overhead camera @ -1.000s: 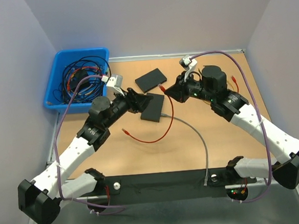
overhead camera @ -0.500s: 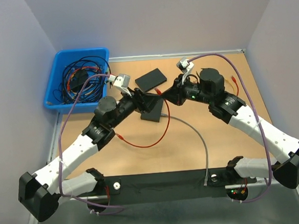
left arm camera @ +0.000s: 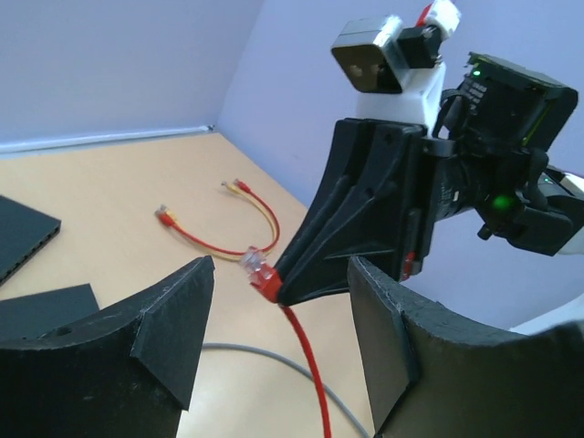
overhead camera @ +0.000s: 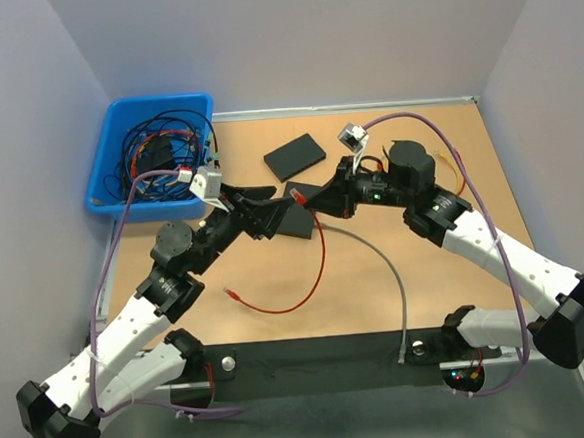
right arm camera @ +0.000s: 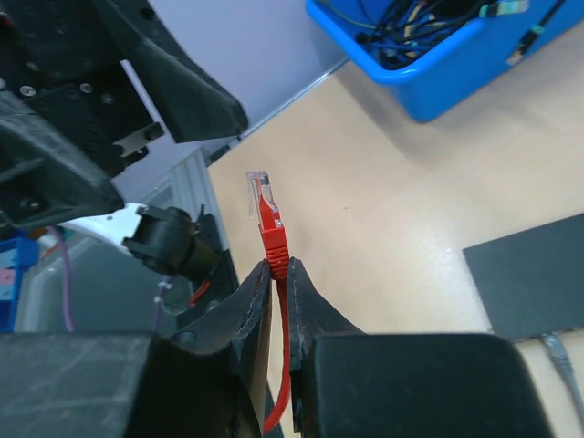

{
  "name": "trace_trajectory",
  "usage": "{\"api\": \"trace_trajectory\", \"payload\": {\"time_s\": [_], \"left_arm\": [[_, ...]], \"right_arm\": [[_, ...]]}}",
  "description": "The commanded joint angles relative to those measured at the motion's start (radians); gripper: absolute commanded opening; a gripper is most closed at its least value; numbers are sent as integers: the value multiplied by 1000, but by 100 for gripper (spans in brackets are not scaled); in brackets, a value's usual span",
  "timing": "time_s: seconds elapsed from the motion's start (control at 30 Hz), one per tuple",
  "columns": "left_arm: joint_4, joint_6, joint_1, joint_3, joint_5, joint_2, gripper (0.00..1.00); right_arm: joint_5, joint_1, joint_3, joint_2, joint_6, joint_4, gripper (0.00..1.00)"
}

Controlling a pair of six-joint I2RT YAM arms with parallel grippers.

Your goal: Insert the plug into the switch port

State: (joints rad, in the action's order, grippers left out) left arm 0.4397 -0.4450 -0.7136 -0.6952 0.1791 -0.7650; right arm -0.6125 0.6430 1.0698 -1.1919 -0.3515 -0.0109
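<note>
My right gripper (overhead camera: 309,197) is shut on the red boot of a red cable, and its clear plug (overhead camera: 295,193) sticks out past the fingertips. The right wrist view shows the plug (right arm camera: 261,205) above the shut gripper (right arm camera: 278,271), held off the table. My left gripper (overhead camera: 274,207) is open and empty. It faces the right gripper, with the plug (left arm camera: 256,271) just in front of its fingertips (left arm camera: 173,315). The black switch (overhead camera: 302,223) lies flat just under both grippers, with a grey cable (overhead camera: 385,263) plugged into it. Its ports are hidden.
A second black box (overhead camera: 295,156) lies behind the switch. A blue bin (overhead camera: 115,131) of tangled cables stands at the back left. The red cable (overhead camera: 311,278) loops toward the front, its free end (overhead camera: 229,294) on the table. Red and yellow patch cables (overhead camera: 456,172) lie right.
My left arm has risen a little and its gripper has turned toward the right gripper. My right gripper has moved left with the plug. The red cable's free end slid nearer.
</note>
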Motion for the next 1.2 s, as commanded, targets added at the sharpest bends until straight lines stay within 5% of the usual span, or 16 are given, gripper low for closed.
{"api": "trace_trajectory", "payload": {"time_s": [0.0,0.2,0.87,1.17], "left_arm": [[34,20,-1,33,-46,62,71],[50,17,-3,30,-46,79,71],[154,-44,-1,37,72,-5,57],[157,-46,-1,25,94,-23,13]], "right_arm": [[-137,6,-34,8,-131,216,0],[-214,6,-111,0,-285,426,1],[-256,7,-136,-18,-371,545,0],[-254,6,-143,-21,-366,551,1]]}}
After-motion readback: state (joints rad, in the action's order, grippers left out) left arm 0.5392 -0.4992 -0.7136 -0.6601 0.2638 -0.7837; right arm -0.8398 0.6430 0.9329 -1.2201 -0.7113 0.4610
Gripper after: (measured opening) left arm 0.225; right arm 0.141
